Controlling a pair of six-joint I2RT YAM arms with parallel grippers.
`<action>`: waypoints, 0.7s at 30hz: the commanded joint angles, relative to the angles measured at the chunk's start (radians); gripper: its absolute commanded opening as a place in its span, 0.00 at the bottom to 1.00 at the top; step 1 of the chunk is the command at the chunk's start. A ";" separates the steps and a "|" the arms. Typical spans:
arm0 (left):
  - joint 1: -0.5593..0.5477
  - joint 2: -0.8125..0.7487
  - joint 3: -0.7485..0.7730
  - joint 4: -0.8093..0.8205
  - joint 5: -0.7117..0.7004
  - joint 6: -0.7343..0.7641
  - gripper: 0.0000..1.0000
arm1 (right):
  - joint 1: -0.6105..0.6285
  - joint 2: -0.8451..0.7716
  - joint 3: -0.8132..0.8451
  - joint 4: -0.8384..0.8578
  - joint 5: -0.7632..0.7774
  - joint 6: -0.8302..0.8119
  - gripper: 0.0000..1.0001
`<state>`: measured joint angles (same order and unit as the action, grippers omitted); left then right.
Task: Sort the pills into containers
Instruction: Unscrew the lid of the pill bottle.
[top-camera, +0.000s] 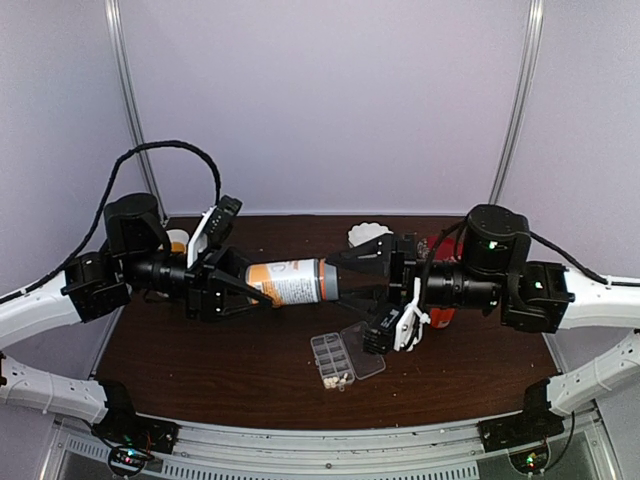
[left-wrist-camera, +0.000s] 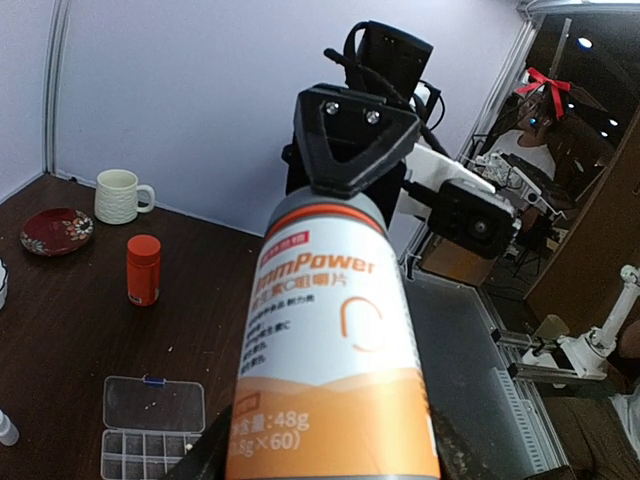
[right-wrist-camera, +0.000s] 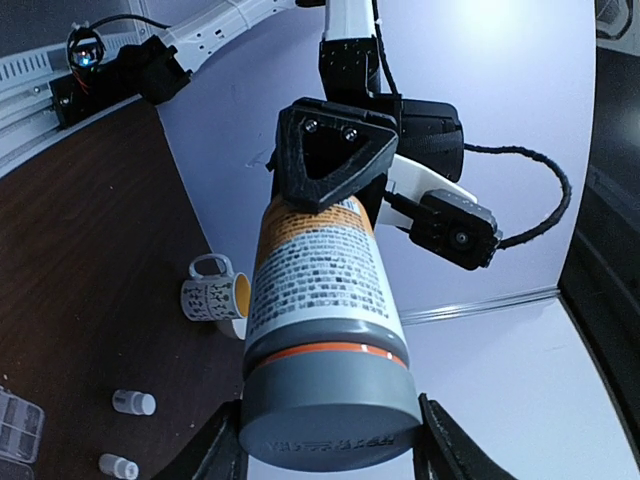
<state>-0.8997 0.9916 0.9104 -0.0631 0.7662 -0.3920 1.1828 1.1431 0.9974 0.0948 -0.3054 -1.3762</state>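
A: Top view. Fixed, high behind the arm bases (top-camera: 130, 428), tilted down and forward across the dark brown wooden table (top-camera: 200, 350) to the pale back wall (top-camera: 320, 100). Distant; both arms fit.
B: Left wrist view. Very close, sighting along the white-and-orange cylindrical bottle with a grey cap (left-wrist-camera: 340, 340) toward the right arm (left-wrist-camera: 455, 205).
A: Right wrist view. Opposite heading, cap end fills the lower frame, left arm (right-wrist-camera: 440, 220) beyond.
B: Shared: bottle in all three. Top and left wrist both catch the clear plastic compartment box (top-camera: 333, 358).
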 joint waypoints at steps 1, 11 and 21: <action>0.004 -0.036 -0.018 0.129 0.086 0.007 0.00 | -0.009 -0.064 -0.096 0.132 0.131 -0.273 0.47; 0.004 -0.047 -0.045 0.140 0.118 0.066 0.00 | 0.009 -0.079 -0.112 0.175 0.138 -0.331 0.56; 0.004 -0.059 -0.057 0.141 0.150 0.103 0.00 | 0.009 -0.109 -0.110 0.130 0.146 -0.324 0.55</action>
<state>-0.9031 0.9932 0.8501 0.0135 0.7925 -0.3447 1.2125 1.1137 0.8898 0.2256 -0.2638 -1.7077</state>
